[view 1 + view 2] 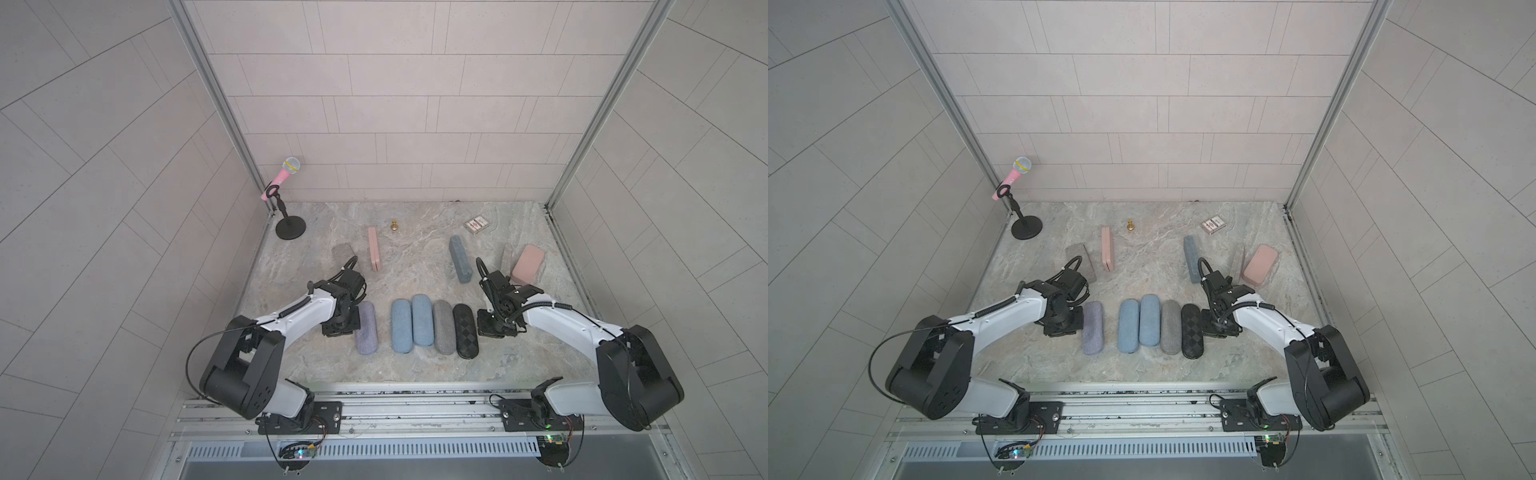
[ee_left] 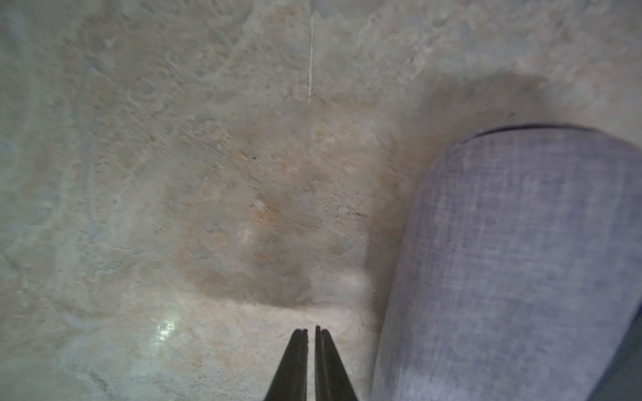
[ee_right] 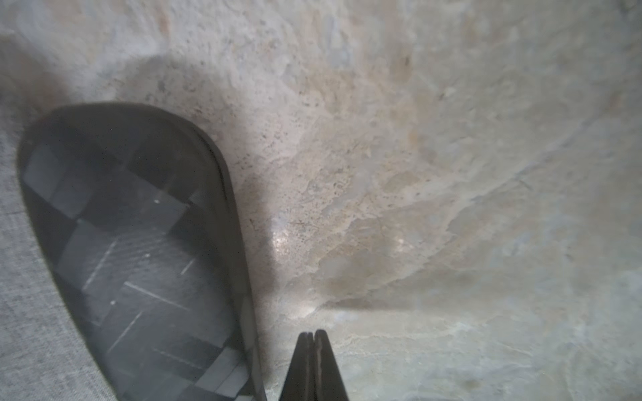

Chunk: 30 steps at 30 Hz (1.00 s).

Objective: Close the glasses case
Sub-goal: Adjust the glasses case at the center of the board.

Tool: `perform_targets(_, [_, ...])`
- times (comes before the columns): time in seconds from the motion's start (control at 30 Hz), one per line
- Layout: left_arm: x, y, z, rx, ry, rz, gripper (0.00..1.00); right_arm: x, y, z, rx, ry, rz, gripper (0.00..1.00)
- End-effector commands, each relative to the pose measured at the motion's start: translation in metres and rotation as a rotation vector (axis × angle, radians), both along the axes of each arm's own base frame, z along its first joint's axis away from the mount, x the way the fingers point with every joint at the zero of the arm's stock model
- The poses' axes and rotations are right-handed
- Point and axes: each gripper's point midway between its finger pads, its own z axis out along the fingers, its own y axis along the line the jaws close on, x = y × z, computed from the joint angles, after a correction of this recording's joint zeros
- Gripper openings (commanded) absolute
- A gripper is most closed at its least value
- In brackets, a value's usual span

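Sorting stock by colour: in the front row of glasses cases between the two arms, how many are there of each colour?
purple case: 1
blue cases: 2
grey case: 1
black case: 1
Total: 5

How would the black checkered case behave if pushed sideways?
The black case looks hard-shelled, so it would probably slide as one piece, not flex. Its glossy checkered skin may be slippery. Lying flat beside the grey case, it would likely shove that neighbour rather than roll.
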Motion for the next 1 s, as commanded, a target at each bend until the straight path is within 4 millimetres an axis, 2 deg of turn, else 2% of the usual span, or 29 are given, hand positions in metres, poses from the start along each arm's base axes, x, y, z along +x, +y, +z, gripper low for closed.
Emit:
perform_targets(0.0, [0.001,-0.003,-0.008,-0.018,0.004,0.007,0.12,-0.003,0.003,-0.007,0.004,0.016,0.010,0.03])
perform_targets(0.27, [0.002,-0.019,-0.014,-0.047,0.006,-0.007,0.12,0.000,0.019,-0.010,0.014,0.017,0.043,0.03])
perform_targets(0.77, [0.009,-0.072,-0.016,-0.059,-0.013,-0.091,0.12,0.003,0.043,-0.002,0.024,-0.007,0.106,0.04])
perform_targets(0.87, [0.011,-0.076,-0.015,-0.058,-0.015,-0.100,0.12,0.004,0.036,0.003,-0.009,-0.018,0.098,0.04])
perform_targets(0.97, [0.013,-0.072,-0.008,-0.036,-0.029,-0.099,0.12,0.007,0.019,0.014,-0.097,-0.051,0.068,0.06])
